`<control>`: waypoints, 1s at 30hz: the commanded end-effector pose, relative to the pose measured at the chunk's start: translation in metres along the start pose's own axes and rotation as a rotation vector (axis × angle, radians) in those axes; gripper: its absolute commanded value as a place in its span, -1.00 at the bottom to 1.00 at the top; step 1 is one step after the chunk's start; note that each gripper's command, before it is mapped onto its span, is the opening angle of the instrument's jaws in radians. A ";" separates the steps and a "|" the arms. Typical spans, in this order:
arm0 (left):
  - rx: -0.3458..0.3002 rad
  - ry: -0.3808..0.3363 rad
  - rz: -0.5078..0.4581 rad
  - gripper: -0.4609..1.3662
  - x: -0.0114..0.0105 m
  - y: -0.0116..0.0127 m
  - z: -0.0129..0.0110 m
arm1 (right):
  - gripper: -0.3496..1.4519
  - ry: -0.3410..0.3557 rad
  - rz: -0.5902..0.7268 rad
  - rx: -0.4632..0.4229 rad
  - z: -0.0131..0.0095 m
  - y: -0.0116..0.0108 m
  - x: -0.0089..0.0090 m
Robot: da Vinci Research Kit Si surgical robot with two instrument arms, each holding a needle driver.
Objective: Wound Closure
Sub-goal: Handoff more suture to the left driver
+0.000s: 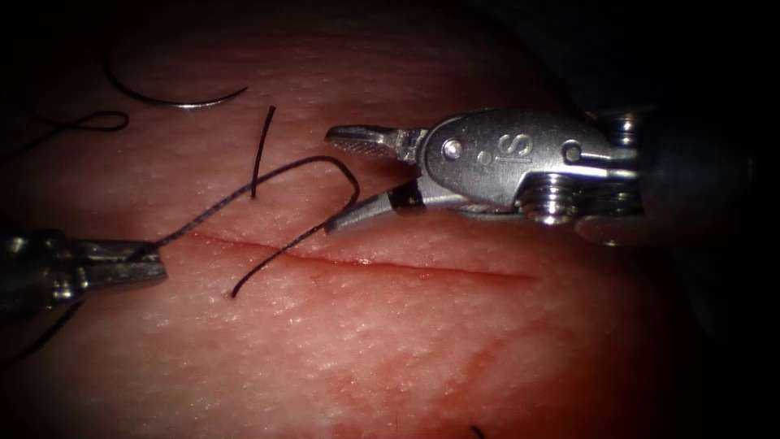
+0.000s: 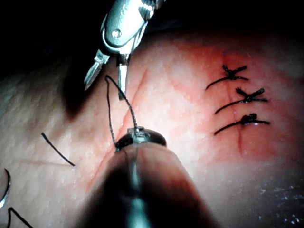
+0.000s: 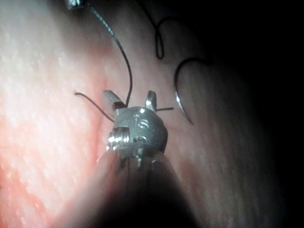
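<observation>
The thread (image 1: 268,175) loops over the cut (image 1: 366,262); my left fingers (image 1: 146,262) pinch it; my right fingers (image 1: 357,175) gape wide, empty, astride the loop; the needle (image 1: 175,99) lies free on the tissue (image 1: 390,358).

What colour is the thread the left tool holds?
Black thread, clearest in the endoscope view, held by the left tool.

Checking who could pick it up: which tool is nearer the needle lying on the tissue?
Right. The left hand sits below the needle; the open right hand is nearer, on the right.
</observation>
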 end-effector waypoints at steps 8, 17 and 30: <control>-0.017 -0.001 0.003 -0.88 0.0002 0.0003 0.0001 | -1.00 -0.023 -0.018 0.052 0.0003 -0.0017 -0.0005; -0.027 -0.001 -0.028 -0.11 0.0000 0.0004 0.0003 | -1.00 -0.027 -0.011 0.052 -0.0010 -0.0008 -0.0002; 0.006 0.013 -0.055 0.77 -0.0027 0.0008 0.0003 | -1.00 -0.031 -0.011 0.041 -0.0018 0.0004 -0.0009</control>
